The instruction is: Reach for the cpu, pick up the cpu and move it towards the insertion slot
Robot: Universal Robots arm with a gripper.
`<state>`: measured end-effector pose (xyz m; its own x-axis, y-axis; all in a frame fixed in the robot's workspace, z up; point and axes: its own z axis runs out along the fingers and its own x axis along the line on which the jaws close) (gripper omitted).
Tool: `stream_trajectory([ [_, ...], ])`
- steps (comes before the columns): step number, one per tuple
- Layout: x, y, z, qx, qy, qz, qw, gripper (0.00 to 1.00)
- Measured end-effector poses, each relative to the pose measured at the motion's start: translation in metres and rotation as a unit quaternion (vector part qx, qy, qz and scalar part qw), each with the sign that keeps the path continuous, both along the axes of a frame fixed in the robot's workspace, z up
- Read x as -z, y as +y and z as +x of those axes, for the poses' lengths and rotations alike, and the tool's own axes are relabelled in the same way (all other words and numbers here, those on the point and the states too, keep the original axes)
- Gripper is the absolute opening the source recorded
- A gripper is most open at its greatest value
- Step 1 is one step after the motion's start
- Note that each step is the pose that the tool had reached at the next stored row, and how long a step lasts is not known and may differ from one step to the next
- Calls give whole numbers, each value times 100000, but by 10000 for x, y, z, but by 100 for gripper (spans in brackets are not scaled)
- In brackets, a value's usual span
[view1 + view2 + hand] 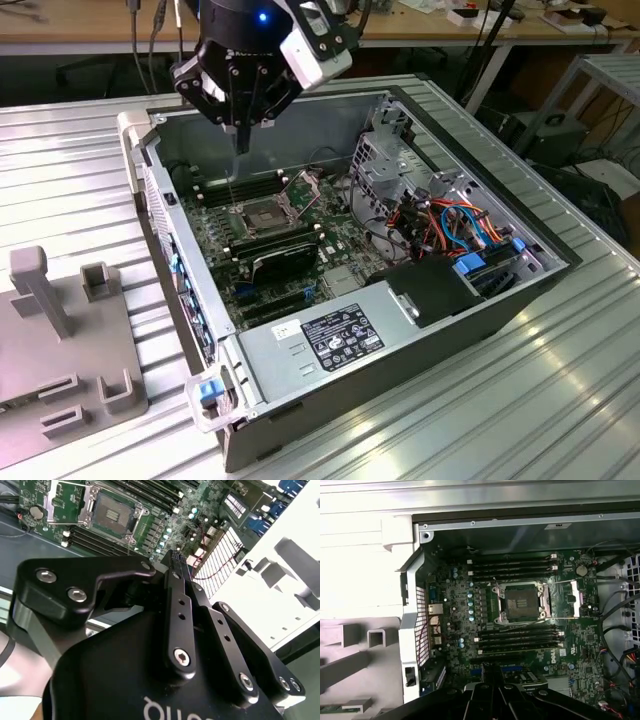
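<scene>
Small flat silvery-beige cpu: whereabouts not settled. If it is pinched, my own fingertips hide it.

Exterior view. My black two-fingered gripper (240, 138) hangs point-down inside the open dark-grey computer case (400, 375). It is above the square silver-framed insertion slot (258, 215), a shade toward the exterior view's left of it, and clear of the board. Fingers drawn close, a narrow gap at most. The slot's centre is dark and bare. Its hinged silver plate (300, 185) stands raised toward the exterior view's right of the slot. A glossy black rectangular card (285, 258) sits just beside the slot. A tangle of orange and blue cables (455, 225) lies well apart from it.

Second wrist view. Fingers (177, 610) converge to a tight tip. Gripper (176, 560) points at the board. The insertion slot (111, 515) is beyond the tip, with long black memory slots (92, 539) between.

First wrist view. Gripper (493, 672), tips nearly together. The insertion slot (522, 602) is ahead, with one bank of memory slots (517, 637) between tip and slot and another beyond. A thin wire lever (560, 617) runs along the slot's edge. Judgement: the slot lies below and slightly ahead of my tips. The lever and raised plate are the nearest things that could foul them.
</scene>
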<state>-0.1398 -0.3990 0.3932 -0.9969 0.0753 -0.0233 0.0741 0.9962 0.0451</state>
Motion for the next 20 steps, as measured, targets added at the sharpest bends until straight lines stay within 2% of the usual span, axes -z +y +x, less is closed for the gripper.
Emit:
stream_trajectory([
  [20, 3, 0, -278, 0, 49, -1, 100000, 11],
])
